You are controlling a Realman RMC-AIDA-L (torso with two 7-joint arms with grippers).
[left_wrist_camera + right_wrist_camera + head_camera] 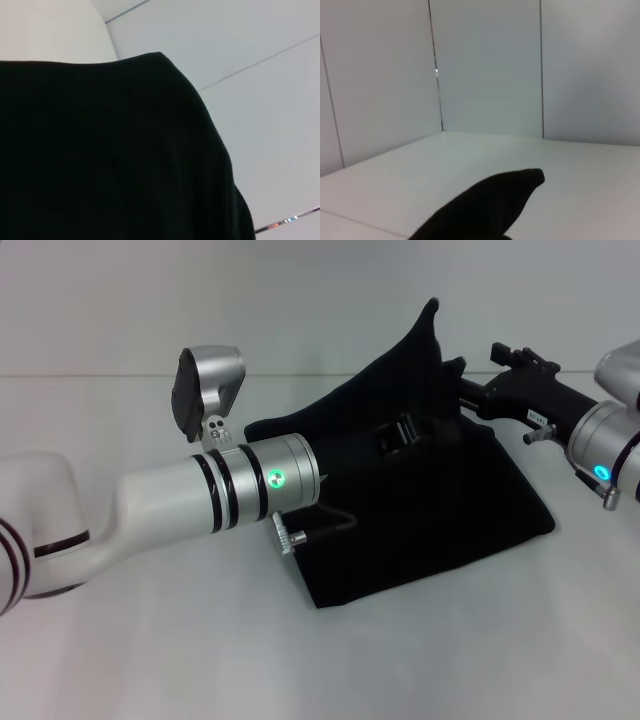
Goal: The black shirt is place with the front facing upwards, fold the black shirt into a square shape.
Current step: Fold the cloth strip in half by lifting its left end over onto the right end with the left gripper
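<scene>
Black shirt (420, 530) sits mid-table (150, 660), partly folded, one edge raised; you can read no lettering. Your left gripper (400, 432) holds the raised fabric, its grip hidden; your right gripper is open beside it.

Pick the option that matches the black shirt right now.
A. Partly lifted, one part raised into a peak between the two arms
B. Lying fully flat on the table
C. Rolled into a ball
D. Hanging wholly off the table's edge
A: the black shirt rises to a peak at its far side while its near edge lies on the table.
</scene>
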